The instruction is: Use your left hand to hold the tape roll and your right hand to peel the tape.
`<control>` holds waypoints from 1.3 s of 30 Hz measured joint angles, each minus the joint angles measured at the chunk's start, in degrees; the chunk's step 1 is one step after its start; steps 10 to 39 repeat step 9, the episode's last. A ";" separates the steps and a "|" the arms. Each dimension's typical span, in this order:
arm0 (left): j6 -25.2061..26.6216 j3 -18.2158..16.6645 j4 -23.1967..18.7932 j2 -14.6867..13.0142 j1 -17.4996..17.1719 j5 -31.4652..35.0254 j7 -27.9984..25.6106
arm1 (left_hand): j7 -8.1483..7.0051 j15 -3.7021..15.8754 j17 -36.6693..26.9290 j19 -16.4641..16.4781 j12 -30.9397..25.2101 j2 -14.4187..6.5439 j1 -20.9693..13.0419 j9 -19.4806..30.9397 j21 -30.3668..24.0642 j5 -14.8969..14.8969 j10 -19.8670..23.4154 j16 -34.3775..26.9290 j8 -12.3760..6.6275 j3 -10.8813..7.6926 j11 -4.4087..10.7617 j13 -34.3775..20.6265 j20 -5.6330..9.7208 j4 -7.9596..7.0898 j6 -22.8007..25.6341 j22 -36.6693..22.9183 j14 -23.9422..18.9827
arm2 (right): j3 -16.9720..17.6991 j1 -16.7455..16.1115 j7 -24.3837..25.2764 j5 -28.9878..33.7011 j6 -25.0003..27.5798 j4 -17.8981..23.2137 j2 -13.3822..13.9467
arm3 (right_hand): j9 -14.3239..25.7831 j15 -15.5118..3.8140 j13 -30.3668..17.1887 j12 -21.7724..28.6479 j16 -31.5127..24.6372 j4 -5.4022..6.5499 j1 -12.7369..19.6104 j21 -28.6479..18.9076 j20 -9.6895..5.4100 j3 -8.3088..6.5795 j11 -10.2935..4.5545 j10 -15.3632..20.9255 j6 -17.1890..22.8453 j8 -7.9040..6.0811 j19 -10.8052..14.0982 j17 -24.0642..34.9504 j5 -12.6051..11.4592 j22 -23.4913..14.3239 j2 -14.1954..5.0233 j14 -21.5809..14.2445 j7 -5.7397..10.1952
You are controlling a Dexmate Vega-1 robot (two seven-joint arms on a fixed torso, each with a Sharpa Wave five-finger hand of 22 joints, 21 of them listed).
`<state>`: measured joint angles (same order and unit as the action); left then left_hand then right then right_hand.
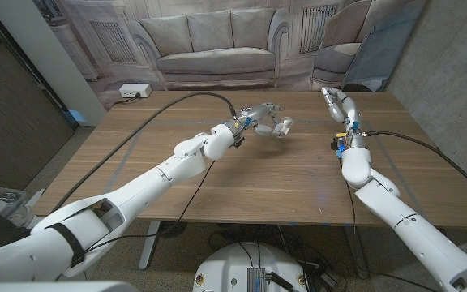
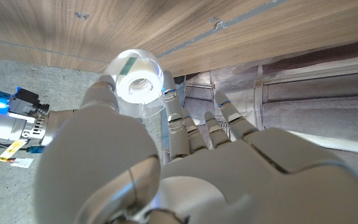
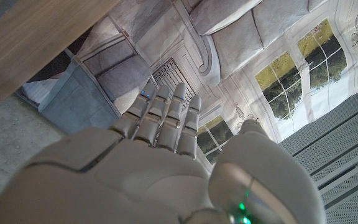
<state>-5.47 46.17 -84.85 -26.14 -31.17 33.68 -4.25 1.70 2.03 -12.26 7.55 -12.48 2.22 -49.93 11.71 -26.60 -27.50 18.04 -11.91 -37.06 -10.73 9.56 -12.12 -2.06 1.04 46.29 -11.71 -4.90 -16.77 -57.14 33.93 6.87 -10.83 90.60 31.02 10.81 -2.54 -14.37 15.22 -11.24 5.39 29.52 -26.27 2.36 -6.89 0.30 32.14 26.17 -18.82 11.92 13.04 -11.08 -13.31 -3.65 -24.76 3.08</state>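
While the arms are reaching over the wooden table, each view is showing this:

Head view, left hand: the left hand [image 1: 264,116] is hovering above the table [image 1: 242,174] near its far middle, fingers curling round a pale tape roll [image 1: 281,126] at their tips.
Head view, right hand: the right hand [image 1: 336,104] is standing raised over the far right part of the table, well apart from the roll, fingers partly curled and holding nothing.
Left wrist view: the thumb and fingers [image 2: 182,124] are pinching the clear tape roll [image 2: 139,79]; a green strip is showing on its rim, and the roll is sitting beside the table edge.
Right wrist view: the right hand [image 3: 160,162] is pointing toward a printed sofa backdrop [image 3: 241,37], fingers [image 3: 166,115] lying together and partly curled, grasping nothing.
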 measured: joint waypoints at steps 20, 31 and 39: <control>-2.59 -0.68 2.40 -0.97 0.21 -0.62 -0.98 | 0.00 0.00 0.00 0.00 -0.09 0.00 0.00 0.00 0.00 0.02 0.05 0.00 -1.18 0.00 -0.05 0.00 0.00 0.00 0.00 0.00 0.00 | -0.54 -1.46 2.52 3.00 3.33 3.38 -0.72 | 0.00 0.00 0.00 0.00 0.00 0.00 0.00 0.00 0.00 0.00 0.00 0.00 0.00 0.01 0.00 0.00 -0.18 0.28 0.00 0.00 0.00; -2.59 -0.68 2.40 -0.97 0.21 -0.62 -0.98 | 0.00 0.00 0.00 0.00 -0.09 0.00 0.00 0.00 0.00 0.02 0.05 0.00 -1.18 0.00 -0.05 0.00 0.00 0.00 0.00 0.00 0.00 | -0.54 -1.46 2.52 3.00 3.33 3.38 -0.72 | 0.00 0.00 0.00 0.00 0.00 0.00 0.00 0.00 0.00 0.00 0.00 0.00 0.00 0.01 0.00 0.00 -0.18 0.28 0.00 0.00 0.00; -2.59 -0.68 2.40 -0.97 0.21 -0.62 -0.98 | 0.00 0.00 0.00 0.00 -0.09 0.00 0.00 0.00 0.00 0.02 0.05 0.00 -1.18 0.00 -0.05 0.00 0.00 0.00 0.00 0.00 0.00 | -0.54 -1.46 2.52 3.00 3.33 3.38 -0.72 | 0.00 0.00 0.00 0.00 0.00 0.00 0.00 0.00 0.00 0.00 0.00 0.00 0.00 0.01 0.00 0.00 -0.18 0.28 0.00 0.00 0.00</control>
